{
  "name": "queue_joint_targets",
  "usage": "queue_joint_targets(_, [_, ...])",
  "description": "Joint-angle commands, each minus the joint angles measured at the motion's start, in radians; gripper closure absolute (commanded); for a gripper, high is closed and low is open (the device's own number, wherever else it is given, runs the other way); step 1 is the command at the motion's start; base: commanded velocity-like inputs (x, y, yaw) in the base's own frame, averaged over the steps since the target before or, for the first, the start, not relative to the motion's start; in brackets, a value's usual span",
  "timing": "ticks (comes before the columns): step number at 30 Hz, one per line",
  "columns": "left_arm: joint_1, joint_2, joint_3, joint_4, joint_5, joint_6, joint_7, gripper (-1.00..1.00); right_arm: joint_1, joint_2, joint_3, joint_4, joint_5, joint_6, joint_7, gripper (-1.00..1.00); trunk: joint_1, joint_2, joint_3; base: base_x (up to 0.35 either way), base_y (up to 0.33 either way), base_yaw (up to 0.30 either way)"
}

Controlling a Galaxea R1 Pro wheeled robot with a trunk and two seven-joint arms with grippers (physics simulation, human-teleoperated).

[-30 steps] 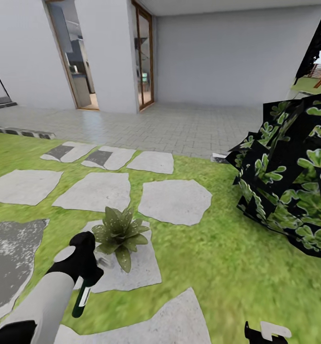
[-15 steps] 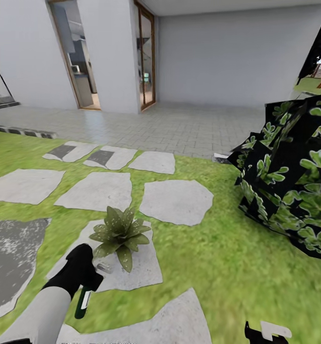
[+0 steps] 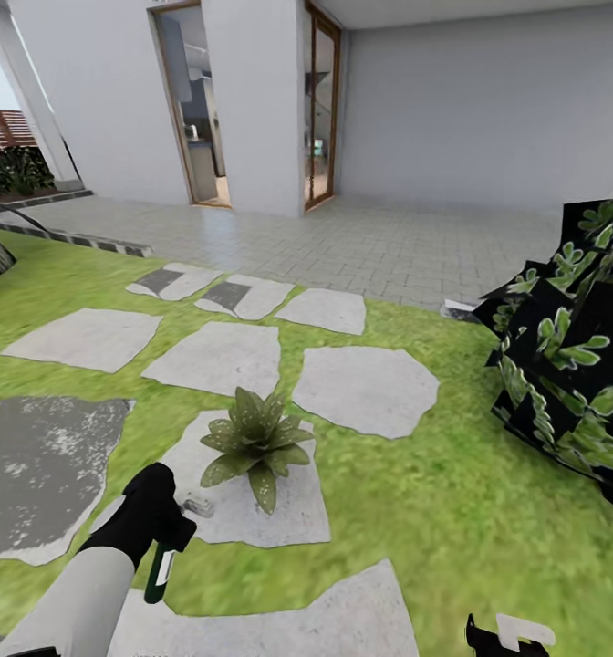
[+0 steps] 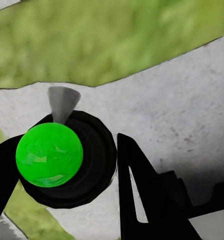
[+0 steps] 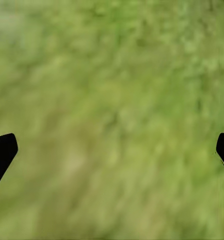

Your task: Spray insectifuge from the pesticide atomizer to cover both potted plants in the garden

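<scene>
Pesticide atomizer (image 3: 158, 573) clamped in left tool (image 3: 161, 529), near potted plant (image 3: 254, 443)

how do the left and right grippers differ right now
The left gripper is shut on the atomizer, bottle hanging downward; the right gripper is open and holds nothing. The left hovers over a stone slab beside the potted plant; the right hangs over bare grass. In the head view the left arm reaches forward, while the right sits low at the frame's bottom edge. Both have black fingers.
</scene>
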Motion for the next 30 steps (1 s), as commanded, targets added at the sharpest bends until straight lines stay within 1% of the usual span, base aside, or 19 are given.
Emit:
queue_joint_targets(1, [-0.001,-0.002,0.002,-0.002,-0.011,0.002,-0.01,1.0,-0.001,0.0,-0.006,0.002,0.011,-0.003,-0.005,-1.0,0.0,0.0,-0.001,0.0,-0.243,0.037])
queue_joint_targets(7, [0.0,-0.005,0.003,-0.033,-0.011,0.002,-0.01,1.0,-0.001,0.0,-0.006,0.003,0.011,-0.003,-0.004,-1.0,0.0,0.0,-0.001,0.0,-0.265,0.008])
queue_joint_targets(18, [0.001,-0.007,0.002,-0.036,-0.011,0.002,-0.01,1.0,-0.001,0.001,-0.006,0.003,0.011,-0.003,-0.003,-1.0,0.0,0.0,-0.001,0.0,-0.27,0.005])
queue_joint_targets(21, [0.001,-0.007,0.003,-0.037,-0.011,0.002,-0.01,1.0,-0.001,0.001,-0.006,0.003,0.011,-0.003,-0.003,-1.0,0.0,0.0,-0.001,0.0,-0.27,0.182])
queue_joint_targets(30, [0.001,-0.005,0.004,-0.042,-0.011,0.002,-0.01,1.0,-0.001,0.001,-0.006,0.003,0.011,-0.003,-0.004,-1.0,0.0,0.0,-0.001,0.0,-0.27,0.271])
